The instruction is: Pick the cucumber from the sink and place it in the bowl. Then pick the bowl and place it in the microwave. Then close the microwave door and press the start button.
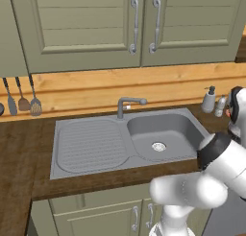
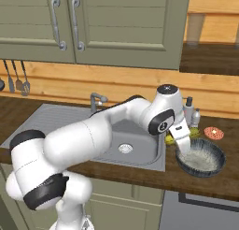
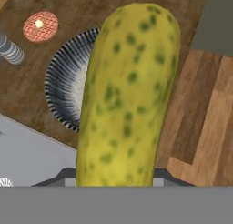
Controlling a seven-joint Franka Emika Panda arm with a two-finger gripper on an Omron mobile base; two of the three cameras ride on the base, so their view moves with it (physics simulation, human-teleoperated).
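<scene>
I am clamping my half-closed gripper [image 2: 173, 141] on the cucumber [image 3: 129, 95], hanging at the bowl's [image 2: 201, 158] nine o'clock rim.

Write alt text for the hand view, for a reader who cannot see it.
A yellow-green cucumber with dark spots stands close to the camera, held in the gripper, above a wooden counter. Behind it lies the ribbed dark bowl, with a small round red object beyond and a corner of the grey sink at lower left.
</scene>
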